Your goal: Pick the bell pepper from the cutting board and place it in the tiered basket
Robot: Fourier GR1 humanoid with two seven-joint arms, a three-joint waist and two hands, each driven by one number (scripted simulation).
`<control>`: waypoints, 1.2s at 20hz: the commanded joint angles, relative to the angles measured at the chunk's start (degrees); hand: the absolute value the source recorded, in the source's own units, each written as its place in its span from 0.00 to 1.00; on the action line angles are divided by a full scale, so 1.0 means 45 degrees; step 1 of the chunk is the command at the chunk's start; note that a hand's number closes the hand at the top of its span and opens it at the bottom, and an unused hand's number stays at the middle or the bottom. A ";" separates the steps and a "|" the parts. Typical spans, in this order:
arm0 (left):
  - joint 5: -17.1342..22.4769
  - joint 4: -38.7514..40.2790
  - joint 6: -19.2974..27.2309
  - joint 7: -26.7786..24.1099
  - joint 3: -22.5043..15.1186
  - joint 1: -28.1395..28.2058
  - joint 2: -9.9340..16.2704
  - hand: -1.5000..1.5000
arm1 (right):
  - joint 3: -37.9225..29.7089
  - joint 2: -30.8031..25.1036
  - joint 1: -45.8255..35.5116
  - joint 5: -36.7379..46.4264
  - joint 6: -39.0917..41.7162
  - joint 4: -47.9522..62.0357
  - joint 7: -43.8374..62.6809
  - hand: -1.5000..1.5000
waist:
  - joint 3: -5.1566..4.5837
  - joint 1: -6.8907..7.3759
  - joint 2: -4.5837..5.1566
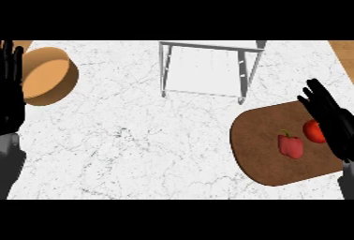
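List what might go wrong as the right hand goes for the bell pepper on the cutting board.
1. A round red fruit sits right beside the red bell pepper on the brown oval cutting board, partly under the black right hand; the hand might take or knock it instead.
2. The white wire tiered basket has upright posts and rails; the pepper could catch on them on the way in.
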 commanded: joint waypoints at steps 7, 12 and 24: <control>-0.0375 0.1416 -0.2491 0.0860 -0.3767 0.1844 -0.1302 0.50 | -0.0736 0.0568 -0.1321 0.3975 -0.5058 0.0225 -0.1663 0.00 | 0.0005 -0.0344 0.0041; -0.0957 0.2436 -0.2871 0.0293 -0.4573 0.1914 -0.2085 0.50 | -0.0481 0.4741 -0.2049 0.2501 -0.5903 0.0805 -0.5414 0.00 | 0.0132 -0.0025 -0.0198; -0.0684 0.2513 -0.3089 0.0385 -0.3705 0.2212 -0.1649 0.50 | 0.1514 -0.1254 0.1492 0.8865 -0.5397 -0.2925 0.1705 0.00 | -0.0037 -0.0677 -0.0438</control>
